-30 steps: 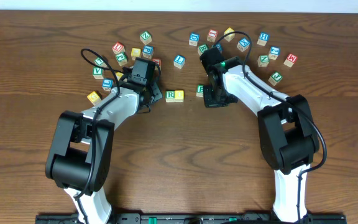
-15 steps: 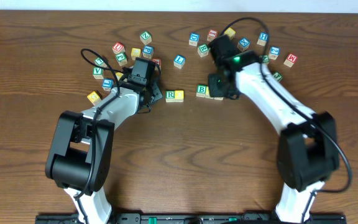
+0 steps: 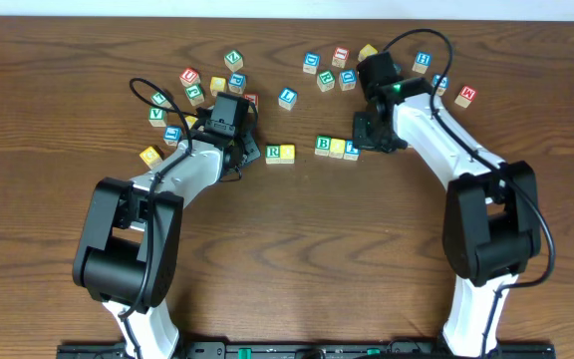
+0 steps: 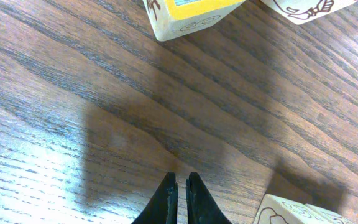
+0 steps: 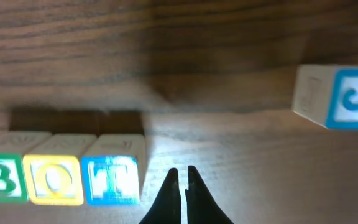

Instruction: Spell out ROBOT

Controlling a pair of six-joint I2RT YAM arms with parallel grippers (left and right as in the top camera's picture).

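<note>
Hanging low over the table, your right gripper (image 5: pixel 180 186) has its fingers pressed together with nothing between them. It sits just right of the row that begins at the B cube (image 5: pixel 2 180). The O cube (image 5: pixel 56 180) touches B's right side, and the T cube (image 5: pixel 112 179) touches O. The R cube (image 3: pixel 280 153) lies apart to B's left, with a yellow cube, likely the first O, touching R's right side. Your left gripper (image 4: pixel 181 193), likewise closed and empty, is further left of B, beyond R.
</note>
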